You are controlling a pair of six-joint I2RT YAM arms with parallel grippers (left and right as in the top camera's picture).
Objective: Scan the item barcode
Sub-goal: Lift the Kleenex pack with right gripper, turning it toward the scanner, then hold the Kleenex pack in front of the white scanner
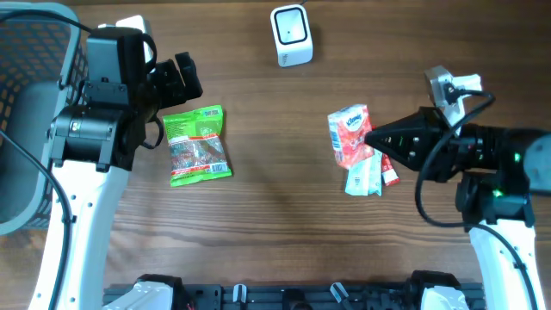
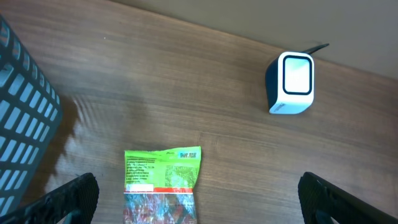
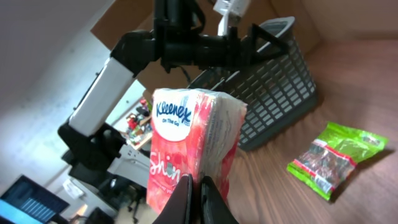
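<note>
Right jaws clamp the red-and-white tissue pack (image 3: 193, 149) by one edge, faces likely kept clear for the white box scanner (image 1: 291, 34); left jaws gape empty.

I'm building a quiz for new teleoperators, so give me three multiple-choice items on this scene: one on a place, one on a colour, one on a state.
1. Where does the scanner stand?
A. On the far side of the table, near the middle.
B. On the near side, at the front edge.
C. In the far right corner.

2. What is the main colour of the snack packet lying flat?
A. Blue.
B. Black.
C. Green.

3. What is the right end effector doing?
A. Standing open over bare wood.
B. Shut on the tissue pack.
C. Pressing the scanner.

Answers:
1 A: the overhead view shows it at the top centre.
2 C: its wrapper is green in all three views.
3 B: the right wrist view shows it pinching the pack's lower edge.
</note>
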